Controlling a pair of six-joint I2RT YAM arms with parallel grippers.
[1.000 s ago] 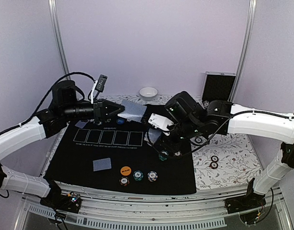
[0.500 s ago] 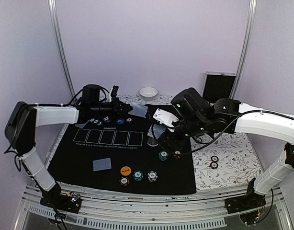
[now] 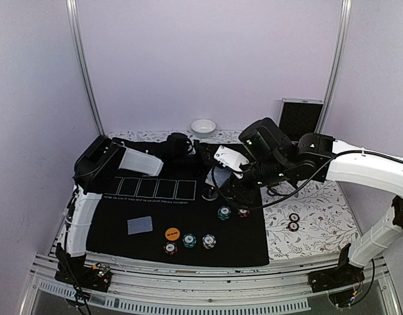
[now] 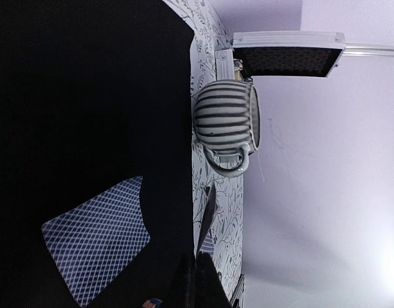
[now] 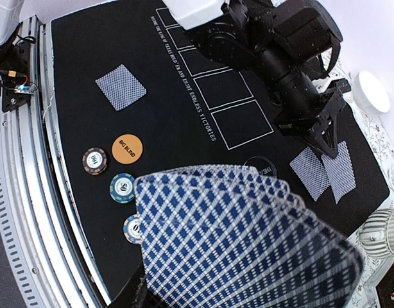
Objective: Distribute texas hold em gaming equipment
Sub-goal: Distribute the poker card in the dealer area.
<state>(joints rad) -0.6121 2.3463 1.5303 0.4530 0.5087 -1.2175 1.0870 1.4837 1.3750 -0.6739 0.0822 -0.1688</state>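
My right gripper (image 3: 229, 182) grips a fan of blue-backed playing cards (image 5: 248, 244) and holds it above the black mat (image 3: 123, 210); the fan hides most of its fingers. My left gripper (image 4: 194, 277) is shut, pinching one card edge-on (image 4: 206, 218) at the mat's far edge. It also shows in the top view (image 3: 190, 149). Two cards (image 5: 325, 170) are at its tip. A single card (image 3: 140, 225) lies front left. An orange Big Blind disc (image 5: 128, 148) and three chips (image 5: 122, 187) sit near the front; two chips (image 3: 224, 212) are below the fan.
A ribbed mug (image 4: 226, 122) stands on the floral cloth (image 3: 306, 203) past the mat's right edge. A white bowl (image 3: 203, 126) and a black case (image 3: 301, 118) are at the back. Two chips (image 3: 293, 222) lie on the cloth at right. A dealer button (image 3: 210, 193) sits mid-mat.
My left arm has swung from the left side and reached across to the mat's far centre. My right gripper has shifted slightly right with the fan.
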